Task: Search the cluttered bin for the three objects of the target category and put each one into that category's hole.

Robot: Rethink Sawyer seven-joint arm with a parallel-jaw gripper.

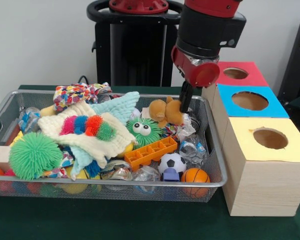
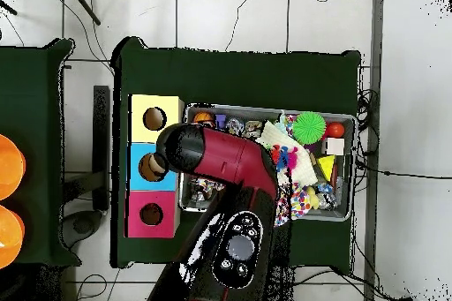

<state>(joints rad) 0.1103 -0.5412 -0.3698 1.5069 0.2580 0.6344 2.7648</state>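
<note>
A wire mesh bin (image 1: 217, 182) holds a heap of toys and cloths. At its far right a brown teddy bear (image 1: 165, 111) is held in my gripper over the pile. My gripper (image 1: 185, 106) reaches down right beside the bear's right side, closed on it. Beside the bin stand three wooden boxes with round holes: the yellow box (image 1: 270, 138) nearest, then the blue box (image 1: 249, 100), then the red box (image 1: 235, 73). In the overhead view my arm (image 2: 225, 158) covers the bin's left end (image 2: 265, 109) and hides the gripper.
The bin also holds a green spiky ball (image 1: 34, 155), a rainbow caterpillar (image 1: 87, 125) on a cream cloth, a green fuzzy toy with eyes (image 1: 142, 131), an orange block (image 1: 150, 151), a soccer ball (image 1: 172, 162) and a small basketball (image 1: 195, 176). Crumpled plastic lies near the bear.
</note>
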